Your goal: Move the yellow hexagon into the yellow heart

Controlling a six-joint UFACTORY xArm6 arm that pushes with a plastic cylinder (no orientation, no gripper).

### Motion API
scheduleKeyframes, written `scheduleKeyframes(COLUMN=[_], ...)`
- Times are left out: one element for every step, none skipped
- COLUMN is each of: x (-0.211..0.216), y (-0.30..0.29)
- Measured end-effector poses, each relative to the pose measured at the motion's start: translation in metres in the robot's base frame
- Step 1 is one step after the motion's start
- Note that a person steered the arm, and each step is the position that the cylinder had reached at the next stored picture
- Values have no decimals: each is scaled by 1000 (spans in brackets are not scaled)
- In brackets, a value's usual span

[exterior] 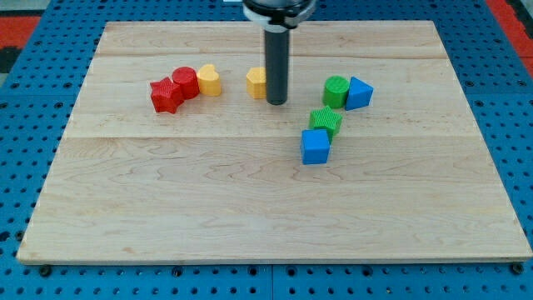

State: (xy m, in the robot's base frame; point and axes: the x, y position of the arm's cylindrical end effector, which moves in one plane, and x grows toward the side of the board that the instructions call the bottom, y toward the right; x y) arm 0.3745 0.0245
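Touching the yellow plastic hexagon block [256, 82] from the view's right, my tip [276, 102] holds nothing. The yellow plastic heart block [209, 80] lies near, to the view's left.

Pale matt wooden board [250, 208], ribbed plastic-looking green star block [326, 121], perforated blue base [25, 125]

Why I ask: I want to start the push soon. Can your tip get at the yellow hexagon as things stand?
Probably yes. My tip is already right against the yellow hexagon, on its view's-right side, nothing between them. The board looks open toward the yellow heart at the view's left.
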Motion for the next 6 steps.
scheduleKeyframes(x=[-15,-22,-22,-21,-20,20], y=[9,-22,-59,-54,-16,-26])
